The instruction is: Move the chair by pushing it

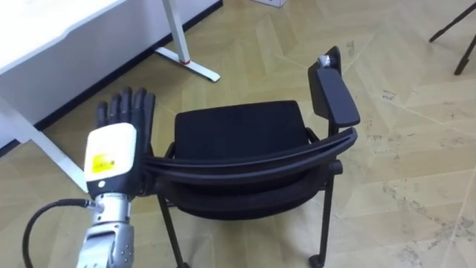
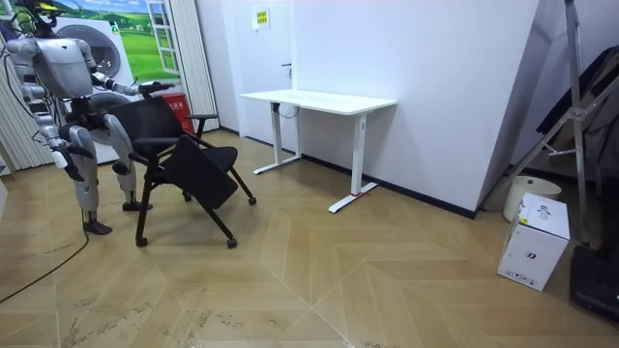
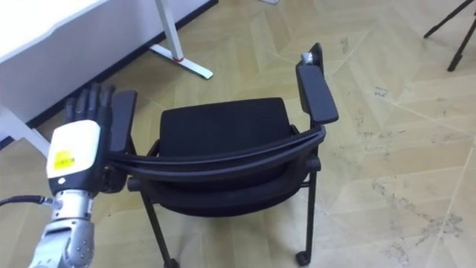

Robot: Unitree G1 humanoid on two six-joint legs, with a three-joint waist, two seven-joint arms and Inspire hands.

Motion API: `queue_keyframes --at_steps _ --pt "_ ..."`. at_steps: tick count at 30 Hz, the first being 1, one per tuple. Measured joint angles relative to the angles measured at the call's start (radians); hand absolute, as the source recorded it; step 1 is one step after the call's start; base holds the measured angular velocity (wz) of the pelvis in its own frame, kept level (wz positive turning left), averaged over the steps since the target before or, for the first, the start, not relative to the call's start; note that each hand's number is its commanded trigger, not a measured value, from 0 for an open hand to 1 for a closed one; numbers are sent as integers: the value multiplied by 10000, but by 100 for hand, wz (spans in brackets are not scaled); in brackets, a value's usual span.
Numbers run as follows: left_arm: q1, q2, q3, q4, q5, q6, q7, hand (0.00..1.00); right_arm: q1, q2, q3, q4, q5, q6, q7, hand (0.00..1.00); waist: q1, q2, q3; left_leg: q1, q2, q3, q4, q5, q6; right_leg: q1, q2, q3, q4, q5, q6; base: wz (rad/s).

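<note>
Left hand (image 1: 111,152) fingers straight, beside chair (image 1: 238,130) armrest | yellow label unreadable | desk (image 1: 44,30) beyond

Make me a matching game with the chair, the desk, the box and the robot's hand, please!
Things:
1. chair
2. desk
3. box
4. left hand

Descriptions:
a. white, sits on the floor at the room view's right
b. black, with armrests
c. white top on legs, stands by the wall
d. fingers straight, by the left end of the chair's back

Right pairs: 1-b, 2-c, 3-a, 4-d
</note>
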Motion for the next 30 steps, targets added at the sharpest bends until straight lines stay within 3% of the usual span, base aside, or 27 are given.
queue_keyframes --at_steps 3,10,16,30 --pt "2 63 -163 0 -4 13 -466 0 9 -63 -25 0 4 -20 82 0 -20 78 -11 0 -1 -2 -10 -1 0 1 1 23 0 4 2 0" --pt "3 792 -760 -8 90 209 -1949 0 -205 -367 -35 103 -337 -63 351 0 -328 392 -8 -7 3 -1 10 -1 0 16 1 18 1 10 1 0" --pt "3 920 -760 -496 88 302 -2872 0 -333 -460 -36 171 -401 -89 342 0 -506 566 58 -6 3 13 12 -1 1 3 2 5 -1 10 2 0" --pt "4 1096 -775 -725 71 458 -3659 0 -386 -462 -20 172 -398 -76 333 0 -527 540 85 -7 17 113 4 -1 1 -51 1 139 -11 10 2 -1"
